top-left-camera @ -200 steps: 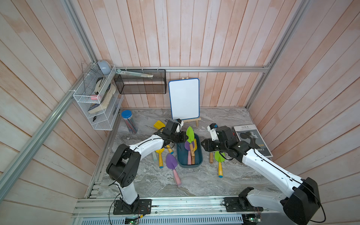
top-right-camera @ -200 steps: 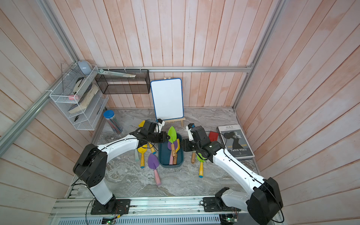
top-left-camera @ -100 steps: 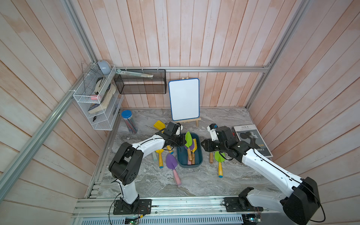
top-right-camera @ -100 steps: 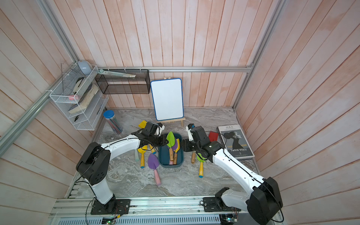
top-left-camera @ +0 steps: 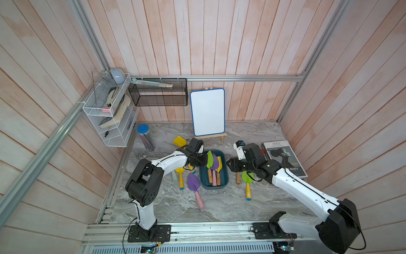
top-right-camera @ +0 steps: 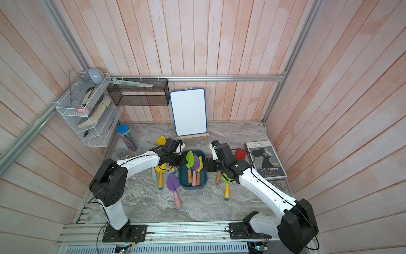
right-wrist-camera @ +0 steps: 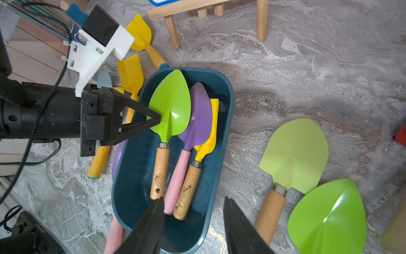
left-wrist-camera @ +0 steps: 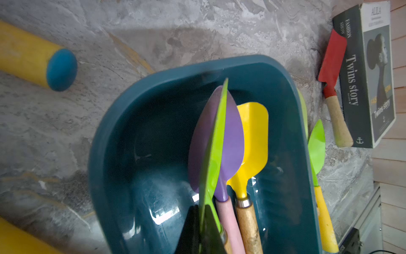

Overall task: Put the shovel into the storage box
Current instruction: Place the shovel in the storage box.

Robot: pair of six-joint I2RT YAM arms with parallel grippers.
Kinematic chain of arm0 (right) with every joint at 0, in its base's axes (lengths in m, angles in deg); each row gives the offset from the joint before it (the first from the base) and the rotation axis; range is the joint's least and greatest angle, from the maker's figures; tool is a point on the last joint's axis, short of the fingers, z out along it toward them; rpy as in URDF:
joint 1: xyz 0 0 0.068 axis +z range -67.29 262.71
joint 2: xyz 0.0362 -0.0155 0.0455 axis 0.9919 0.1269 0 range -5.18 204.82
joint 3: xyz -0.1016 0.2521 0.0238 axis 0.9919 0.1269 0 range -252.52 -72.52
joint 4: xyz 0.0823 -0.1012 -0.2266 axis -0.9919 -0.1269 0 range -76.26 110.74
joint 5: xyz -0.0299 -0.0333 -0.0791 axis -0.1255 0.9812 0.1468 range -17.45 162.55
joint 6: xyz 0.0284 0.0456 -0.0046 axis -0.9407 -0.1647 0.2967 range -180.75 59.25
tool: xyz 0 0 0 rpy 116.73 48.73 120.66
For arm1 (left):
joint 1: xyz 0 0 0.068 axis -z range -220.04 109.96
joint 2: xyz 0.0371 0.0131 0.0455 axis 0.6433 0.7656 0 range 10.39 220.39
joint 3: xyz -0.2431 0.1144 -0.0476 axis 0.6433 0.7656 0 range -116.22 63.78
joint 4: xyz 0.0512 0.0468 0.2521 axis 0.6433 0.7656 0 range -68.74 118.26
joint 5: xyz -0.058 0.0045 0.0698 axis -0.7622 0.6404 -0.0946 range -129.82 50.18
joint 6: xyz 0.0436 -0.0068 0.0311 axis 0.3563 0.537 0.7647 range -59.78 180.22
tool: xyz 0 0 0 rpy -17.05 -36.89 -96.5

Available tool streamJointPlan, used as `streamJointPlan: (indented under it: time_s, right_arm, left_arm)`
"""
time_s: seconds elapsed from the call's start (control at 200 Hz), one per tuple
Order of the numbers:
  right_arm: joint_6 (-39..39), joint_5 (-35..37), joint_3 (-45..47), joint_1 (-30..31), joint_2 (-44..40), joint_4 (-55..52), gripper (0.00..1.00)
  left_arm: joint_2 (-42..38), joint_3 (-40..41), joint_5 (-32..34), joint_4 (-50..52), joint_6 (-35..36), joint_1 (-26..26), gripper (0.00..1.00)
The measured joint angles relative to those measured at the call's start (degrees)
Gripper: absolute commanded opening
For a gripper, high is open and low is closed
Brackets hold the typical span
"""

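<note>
Eleven shovels (top-left-camera: 193, 183), one storage box (top-left-camera: 214, 187), one book (top-left-camera: 283, 158), one whiteboard (top-left-camera: 208, 112).

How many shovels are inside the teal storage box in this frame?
3: the green shovel on the left-arm side, its blade pinched by the left gripper; the purple shovel in the middle; the yellow shovel on the right-arm side of the storage box. Nothing more shows beneath them.

Box: dark teal plastic storage box (left-wrist-camera: 114, 154), rounded corners, mid-frame on the grey marbled worktop (left-wrist-camera: 55, 136).
Claw: black left claw (left-wrist-camera: 203, 228), lower centre, pinching the lime-green metal shovel (left-wrist-camera: 216, 140) edge-on over the box.
Inside: purple pink-handled shovel (left-wrist-camera: 228, 143); yellow wooden-handled shovel (left-wrist-camera: 254, 136).
Upper right: red shovel (left-wrist-camera: 332, 57) beside a dark "Twins story" book (left-wrist-camera: 369, 77).
</note>
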Motion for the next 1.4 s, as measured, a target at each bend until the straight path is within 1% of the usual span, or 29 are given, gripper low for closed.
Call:
streamJointPlan:
  time_s: [0.76,0.79,0.88,1.02,1.17,1.285,1.4]
  right_arm:
    - [0.07,-0.02,0.46,0.00,1.62,1.09,0.50]
    - [0.09,-0.02,0.46,0.00,1.66,1.14,0.50]
    - [0.11,0.00,0.46,0.00,1.73,1.18,0.50]
    - [0.22,-0.02,0.46,0.00,1.73,1.29,0.50]
    - [0.24,0.00,0.46,0.00,1.75,1.33,0.50]
    - [0.24,0.00,0.46,0.00,1.79,1.36,0.50]
    - [0.26,0.00,0.46,0.00,1.84,1.51,0.50]
  left_arm:
    - [3.32,-0.39,-2.21,-2.10,-0.52,0.07,0.00]
    - [3.50,-0.48,-2.25,-2.10,-0.57,0.13,0.01]
    - [3.96,-1.03,-2.36,-2.10,-0.68,0.46,0.09]
    - [4.28,-1.79,-2.38,-2.05,-0.74,0.76,0.27]
    - [4.55,-3.04,-2.29,-1.81,-1.16,1.14,0.45]
    - [4.68,-4.02,-2.08,-1.55,-0.94,1.18,0.55]
    - [4.83,-4.90,-1.92,-0.76,-1.27,1.22,0.63]
